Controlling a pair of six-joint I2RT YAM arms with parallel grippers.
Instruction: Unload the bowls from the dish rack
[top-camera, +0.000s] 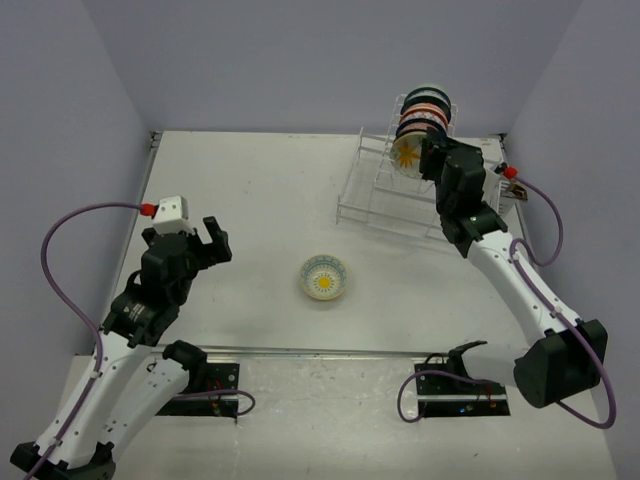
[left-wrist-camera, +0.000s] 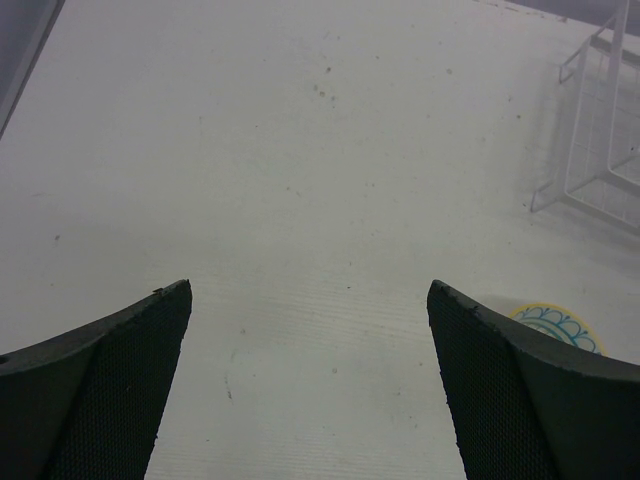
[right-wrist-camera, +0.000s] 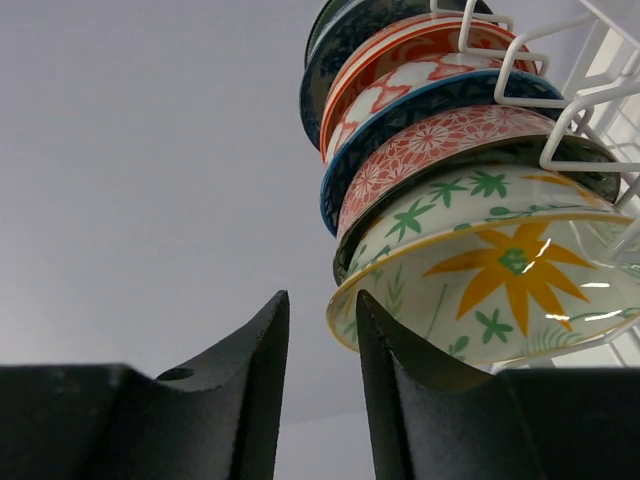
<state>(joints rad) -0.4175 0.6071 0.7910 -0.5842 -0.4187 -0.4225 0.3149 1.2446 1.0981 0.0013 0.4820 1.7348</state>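
Observation:
The dish rack (top-camera: 370, 195) stands at the back right, and several patterned bowls (top-camera: 425, 115) sit upright in its tall tier. Frontmost is a cream bowl with a yellow flower and green leaves (right-wrist-camera: 500, 290). My right gripper (right-wrist-camera: 322, 295) is at that bowl's rim with its jaws narrowed. The rim's edge sits just inside the gap, against the right finger and apart from the left one. Another bowl (top-camera: 324, 277), with a blue pattern and a yellow centre, lies on the table in the middle. My left gripper (top-camera: 215, 240) hovers wide open over the left side, holding nothing.
White rack wires (right-wrist-camera: 560, 140) cross over the stacked bowls. In the left wrist view the rack's low base (left-wrist-camera: 600, 150) is at the far right and the table bowl (left-wrist-camera: 560, 322) peeks from behind the right finger. Purple cables loop beside both arms.

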